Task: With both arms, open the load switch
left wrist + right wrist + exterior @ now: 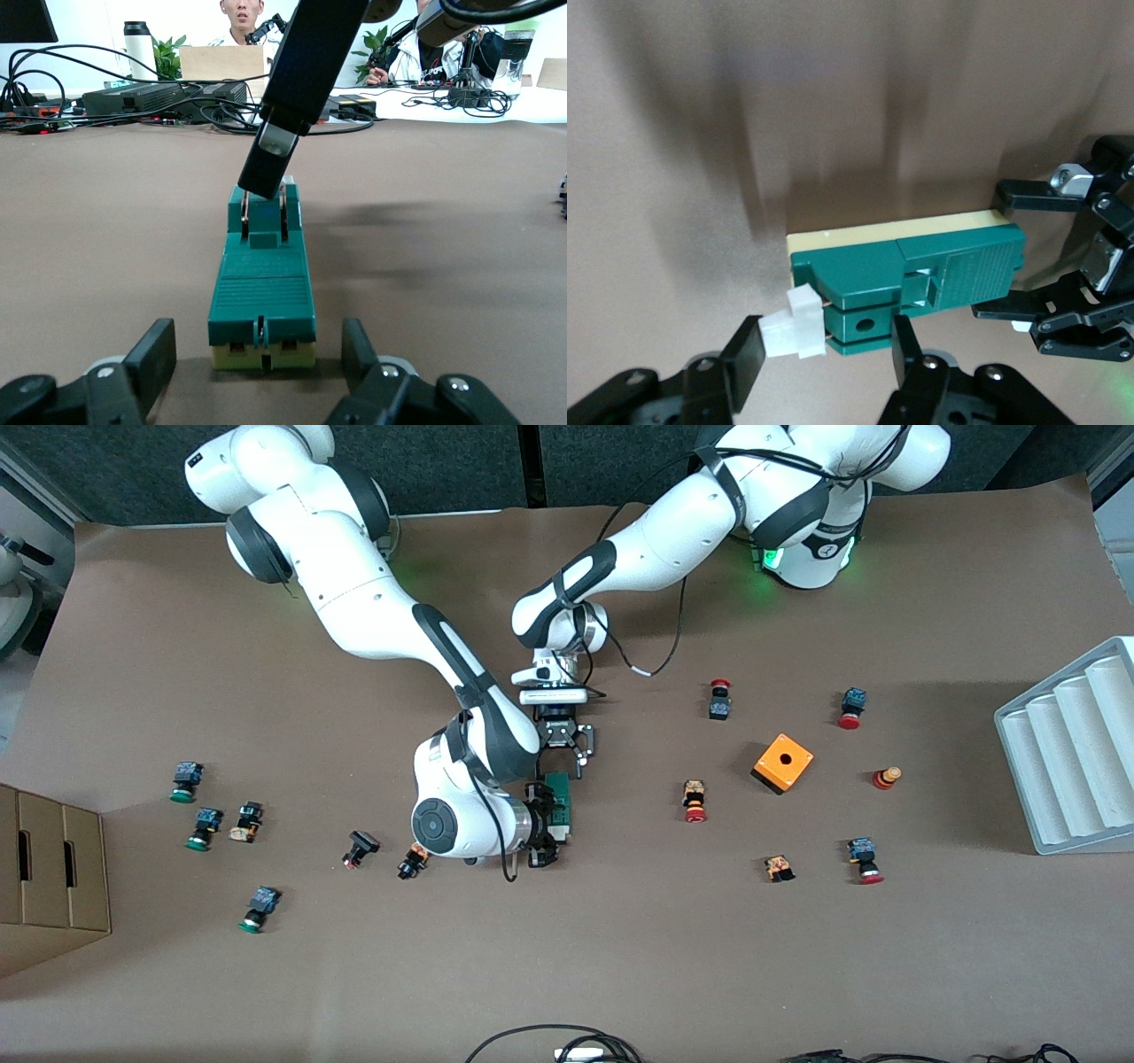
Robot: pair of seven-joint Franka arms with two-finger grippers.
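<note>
The load switch (559, 802), a narrow green block on a pale base, lies flat at mid-table. Its white tab (796, 323) sticks out from one end on thin copper pins. My right gripper (824, 341) is down at that end and open: one finger (747, 354) is close against the tab, the other stands beside the green body. In the front view the right gripper (540, 824) is just left of the switch's nearer end. My left gripper (259, 341) stands open at the switch's (262, 283) other end, a finger at each side with a gap showing.
An orange cube (783, 763) and several red-capped push buttons (695, 802) lie toward the left arm's end. Green-capped buttons (204, 828) and a cardboard box (49, 877) are toward the right arm's end. A grey ribbed tray (1072, 753) sits at the table edge.
</note>
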